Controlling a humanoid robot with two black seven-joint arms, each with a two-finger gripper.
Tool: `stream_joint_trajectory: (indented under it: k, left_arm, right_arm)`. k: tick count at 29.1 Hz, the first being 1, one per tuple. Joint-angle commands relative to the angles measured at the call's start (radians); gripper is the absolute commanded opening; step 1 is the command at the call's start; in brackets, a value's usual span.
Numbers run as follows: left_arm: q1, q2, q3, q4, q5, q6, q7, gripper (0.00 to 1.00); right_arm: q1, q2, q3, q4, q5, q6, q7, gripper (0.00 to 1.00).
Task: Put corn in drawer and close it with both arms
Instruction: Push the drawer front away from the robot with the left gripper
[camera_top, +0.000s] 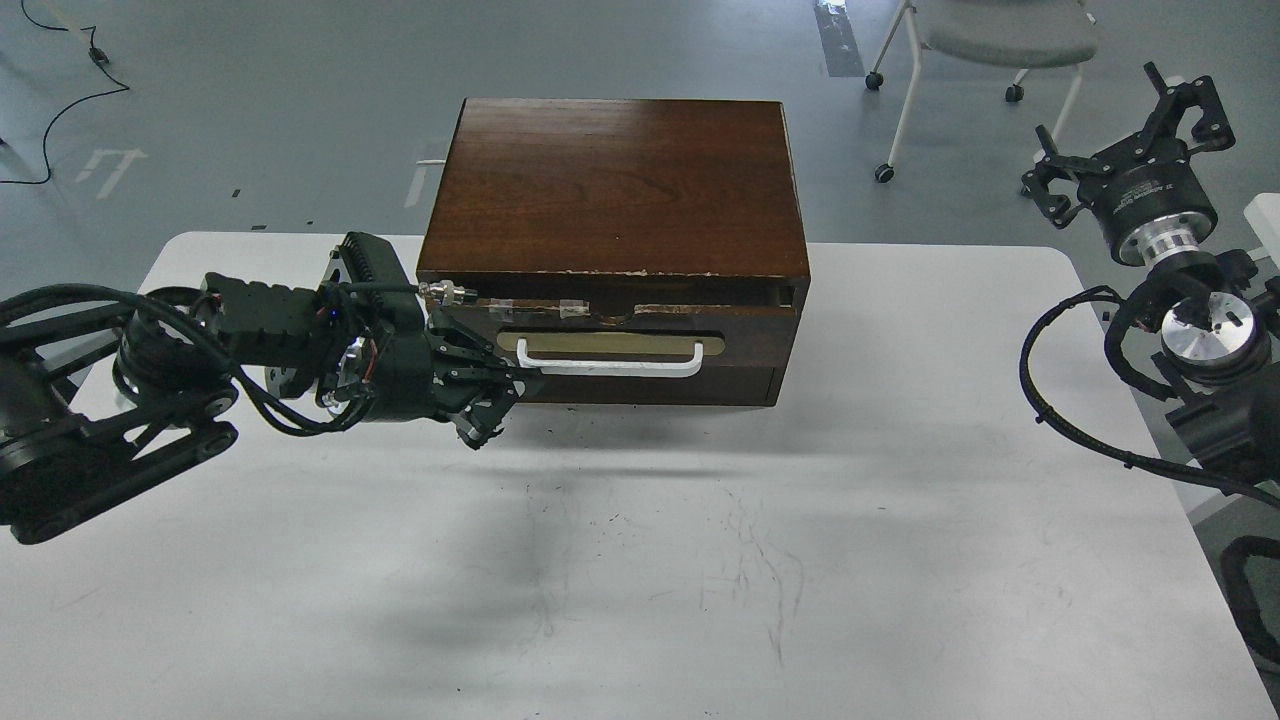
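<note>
The dark brown drawer (745, 345) with its white bar handle (610, 362) sits pushed into the wooden cabinet (615, 185), its front still sticking out a little, with only a thin gap along its chipped top edge. The corn is hidden inside. My left gripper (492, 405) is at the drawer front's left end, just left of the handle, its fingers closed and empty, touching or nearly touching the front. My right gripper (1130, 135) is raised at the far right, off the table, open and empty, far from the drawer.
The cabinet stands at the back middle of the white table (700, 560). A plain panel (650, 388) lies under the drawer. A wheeled chair (1000, 40) stands on the floor behind. Looped cables (1060, 400) hang from my right arm over the table's right edge.
</note>
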Motion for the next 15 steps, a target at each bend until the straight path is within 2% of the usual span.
stream_joint_trajectory:
  k: [1,15]
  left_arm:
    - [0.000,-0.011,-0.010,0.029,-0.001,0.009,0.000,0.00]
    - [0.000,-0.029,-0.010,0.061,-0.001,0.017,0.001,0.00]
  right_arm:
    - [0.000,-0.001,0.003,-0.003,0.000,0.000,0.000,1.00]
    - [-0.003,-0.009,0.002,-0.004,0.000,0.000,0.002,1.00]
